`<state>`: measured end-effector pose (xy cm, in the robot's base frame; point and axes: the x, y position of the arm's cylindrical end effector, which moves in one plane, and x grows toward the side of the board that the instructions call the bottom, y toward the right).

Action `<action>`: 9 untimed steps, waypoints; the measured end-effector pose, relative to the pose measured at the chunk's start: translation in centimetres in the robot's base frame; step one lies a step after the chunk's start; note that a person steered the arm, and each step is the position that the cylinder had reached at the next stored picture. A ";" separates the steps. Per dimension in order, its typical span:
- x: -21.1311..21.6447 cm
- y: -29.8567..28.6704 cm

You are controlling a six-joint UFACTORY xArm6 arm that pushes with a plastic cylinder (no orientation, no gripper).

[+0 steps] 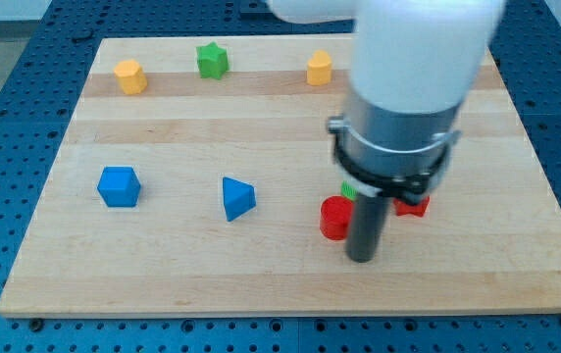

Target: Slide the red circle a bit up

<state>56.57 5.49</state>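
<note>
The red circle (333, 218) lies on the wooden board (163, 275) right of centre, partly hidden by my rod. My tip (361, 258) rests on the board just below and to the right of the red circle, close to it or touching. A second red block (414, 205) shows to the rod's right, mostly hidden. A small green block (347, 190) peeks out just above the red circle, under the arm.
A blue cube (119, 186) sits at the view's left and a blue triangle (237, 198) at centre. Along the view's top lie an orange block (130, 75), a green star (212, 60) and another orange block (319, 68). The arm's body covers the upper right.
</note>
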 end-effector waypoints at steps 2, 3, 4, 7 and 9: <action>-0.7 -4.4; -1.3 -4.6; -1.0 -4.3; -1.0 -0.8; -2.1 -0.8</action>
<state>54.45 4.66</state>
